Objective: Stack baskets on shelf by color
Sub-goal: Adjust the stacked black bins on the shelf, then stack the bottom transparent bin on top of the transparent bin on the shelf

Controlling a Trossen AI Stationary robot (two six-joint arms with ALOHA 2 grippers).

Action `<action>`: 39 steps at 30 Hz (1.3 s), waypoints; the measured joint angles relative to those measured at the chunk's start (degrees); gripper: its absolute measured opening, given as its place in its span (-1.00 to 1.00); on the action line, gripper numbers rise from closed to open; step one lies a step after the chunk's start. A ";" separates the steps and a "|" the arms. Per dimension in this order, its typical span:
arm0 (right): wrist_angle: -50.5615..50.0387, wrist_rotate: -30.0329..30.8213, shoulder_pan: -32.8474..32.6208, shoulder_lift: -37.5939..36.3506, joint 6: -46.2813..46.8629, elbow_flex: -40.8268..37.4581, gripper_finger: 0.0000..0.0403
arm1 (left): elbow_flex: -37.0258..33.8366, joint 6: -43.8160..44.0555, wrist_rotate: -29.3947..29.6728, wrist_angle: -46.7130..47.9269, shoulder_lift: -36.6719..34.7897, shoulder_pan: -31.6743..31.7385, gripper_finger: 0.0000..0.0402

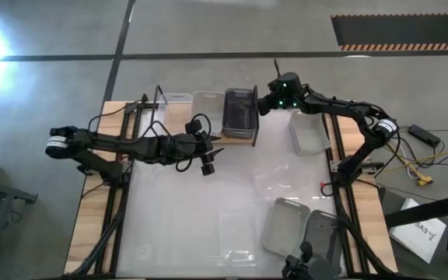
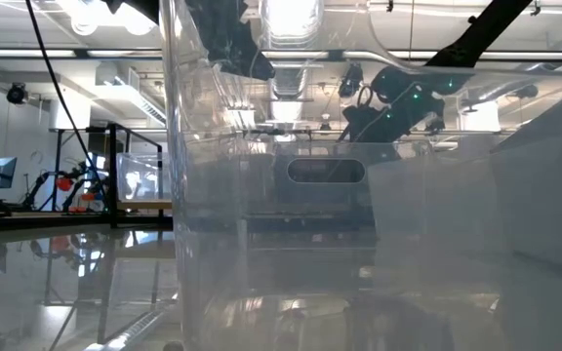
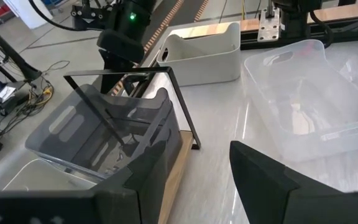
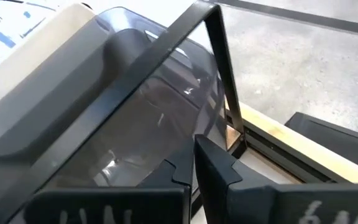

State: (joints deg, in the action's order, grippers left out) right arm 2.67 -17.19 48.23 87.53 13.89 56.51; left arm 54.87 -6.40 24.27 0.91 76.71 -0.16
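Smoky dark grey basket (image 1: 240, 113) sits on shelf (image 1: 232, 140); left fingers (image 3: 266, 180) part open, right fingers (image 4: 213, 168) closed, empty.

The shelf (image 1: 208, 140) stands at the table's (image 1: 99, 210) far edge, left of centre, and three baskets sit side by side on it: one (image 1: 174, 109) at its left end, one (image 1: 207, 109) in the middle and one (image 1: 239, 113) at its right end. Another basket (image 1: 309, 132) lies on the table just right of the shelf. Near the table's front edge lie three more: one (image 1: 236, 233) at the centre, and two to its right (image 1: 286, 225) (image 1: 323, 233) touching each other.
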 joint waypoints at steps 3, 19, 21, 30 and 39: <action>0.61 -0.95 0.02 0.00 -0.01 0.00 -0.96 | 0.00 0.01 0.00 -0.01 0.00 0.02 -0.20; -13.91 16.65 -2.10 -16.87 -8.97 -3.77 -0.96 | 0.31 -3.49 0.24 0.70 -1.49 -5.48 -0.20; -13.66 18.22 -4.79 -21.52 -8.63 -7.44 -0.96 | 0.37 -4.67 0.20 0.68 -1.51 -7.78 -0.20; -4.22 18.70 -26.76 -41.69 4.65 -28.55 -0.96 | 2.97 -2.95 8.70 -0.96 1.32 -19.56 -0.20; 4.10 38.68 -54.25 -49.57 12.73 -37.95 -0.96 | 11.21 17.31 -8.21 -3.95 12.75 -23.57 -0.20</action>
State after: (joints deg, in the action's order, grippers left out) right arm 6.78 21.49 -6.02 37.95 26.62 18.57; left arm 66.08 10.91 16.06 -3.04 89.46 -23.74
